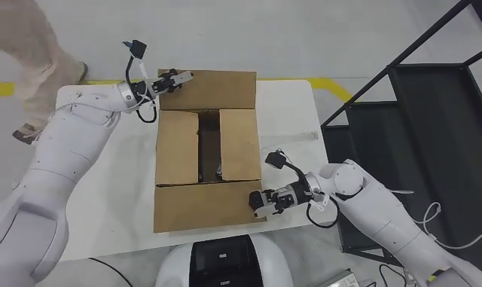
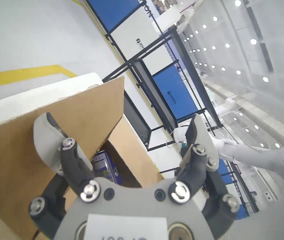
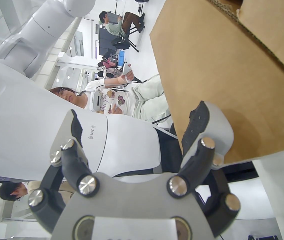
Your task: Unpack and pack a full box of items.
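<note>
Four flaps stand open or half open on the cardboard box (image 1: 226,183), which sits in the middle of the white bench (image 1: 294,114). The far flap (image 1: 218,90) and the near flap (image 1: 199,206) are folded outward and lie roughly flat. The two side flaps (image 1: 177,148) lie over the top with a narrow gap between them, and dark packed items (image 1: 208,148) show through that gap. The left claw (image 1: 179,79) is at the far flap's corner on the robot's left side. Its jaws are spread wide and grip nothing. One finger (image 2: 47,131) lies against the brown face of that flap and the other stands free in the air. From that wrist camera a blue packet (image 2: 102,162) can be seen down inside the box, beneath the flap's edge. The right claw (image 1: 262,202) is at the near flap's right end, close to the bench's front edge. It is also wide open and has hold of nothing. One finger (image 3: 207,123) is right up against the cardboard's edge and its partner is well clear of the flap.
</note>
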`<state>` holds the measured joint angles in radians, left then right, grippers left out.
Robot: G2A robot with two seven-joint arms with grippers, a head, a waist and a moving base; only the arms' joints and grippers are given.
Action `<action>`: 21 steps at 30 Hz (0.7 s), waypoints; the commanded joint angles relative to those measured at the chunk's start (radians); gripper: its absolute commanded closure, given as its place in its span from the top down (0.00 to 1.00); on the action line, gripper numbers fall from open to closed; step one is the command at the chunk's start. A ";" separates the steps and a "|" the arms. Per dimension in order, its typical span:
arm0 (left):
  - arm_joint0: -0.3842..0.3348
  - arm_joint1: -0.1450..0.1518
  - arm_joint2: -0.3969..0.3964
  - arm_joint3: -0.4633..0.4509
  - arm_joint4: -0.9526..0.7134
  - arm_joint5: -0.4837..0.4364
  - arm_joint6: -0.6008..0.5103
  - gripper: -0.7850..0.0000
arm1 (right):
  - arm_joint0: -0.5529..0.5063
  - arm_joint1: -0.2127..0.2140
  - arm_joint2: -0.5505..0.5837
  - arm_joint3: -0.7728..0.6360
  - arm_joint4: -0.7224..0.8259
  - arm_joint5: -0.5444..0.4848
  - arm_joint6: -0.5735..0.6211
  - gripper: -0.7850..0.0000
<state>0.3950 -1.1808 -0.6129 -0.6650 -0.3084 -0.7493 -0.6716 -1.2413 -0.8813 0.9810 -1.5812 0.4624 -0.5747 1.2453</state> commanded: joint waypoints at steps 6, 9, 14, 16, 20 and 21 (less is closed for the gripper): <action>-0.055 -0.073 0.072 0.147 0.202 0.113 0.146 1.00 | -0.013 0.005 0.015 -0.007 0.001 -0.002 -0.002 1.00; -0.071 -0.098 0.094 0.192 0.256 0.154 0.150 1.00 | -0.017 0.006 0.019 -0.011 0.001 0.000 0.000 1.00; -0.091 -0.124 0.107 0.249 0.299 0.151 0.116 1.00 | -0.020 0.007 0.024 -0.017 0.004 0.002 0.002 1.00; -0.099 -0.129 0.105 0.270 0.306 0.136 0.105 1.00 | -0.019 0.007 0.025 -0.019 0.002 0.005 0.005 1.00; -0.113 -0.123 0.074 0.314 0.295 0.048 0.148 1.00 | -0.010 0.005 0.025 -0.022 0.001 0.015 0.006 1.00; -0.118 -0.117 0.065 0.326 0.296 0.011 0.163 1.00 | -0.005 0.004 0.026 -0.022 0.003 0.020 0.000 1.00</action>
<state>0.2814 -1.3036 -0.5388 -0.3509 -0.0129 -0.6957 -0.5230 -1.2504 -0.8763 1.0062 -1.6028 0.4634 -0.5593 1.2505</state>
